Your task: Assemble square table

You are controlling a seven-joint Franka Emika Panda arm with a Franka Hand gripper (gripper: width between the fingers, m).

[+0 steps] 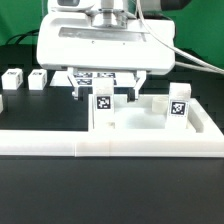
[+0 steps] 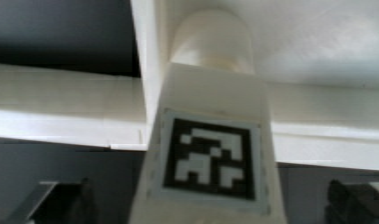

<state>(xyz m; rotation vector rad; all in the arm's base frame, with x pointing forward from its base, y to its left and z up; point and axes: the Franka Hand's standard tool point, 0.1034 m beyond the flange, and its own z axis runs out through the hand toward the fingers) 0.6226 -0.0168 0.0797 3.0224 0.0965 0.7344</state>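
The square table's white panel [image 1: 135, 124] lies flat inside the corner of the rail. Two tagged white legs stand upright on it, one at the exterior view's left [image 1: 103, 108] and one at the right [image 1: 178, 103]. My gripper [image 1: 110, 92] hangs just above and behind the left leg with its jaws wide apart. In the wrist view that leg [image 2: 212, 140] fills the middle, and my gripper [image 2: 207, 208] straddles it. The dark fingers [image 2: 61, 200] stand clear of its sides. Two loose legs [image 1: 12, 78] [image 1: 37, 78] lie at the far left.
The long low white L-shaped rail [image 1: 100, 146] runs across the front and up the right side of the panel. The marker board [image 1: 105, 77] lies behind, under my hand. A white band [image 2: 61, 105] crosses behind the leg in the wrist view.
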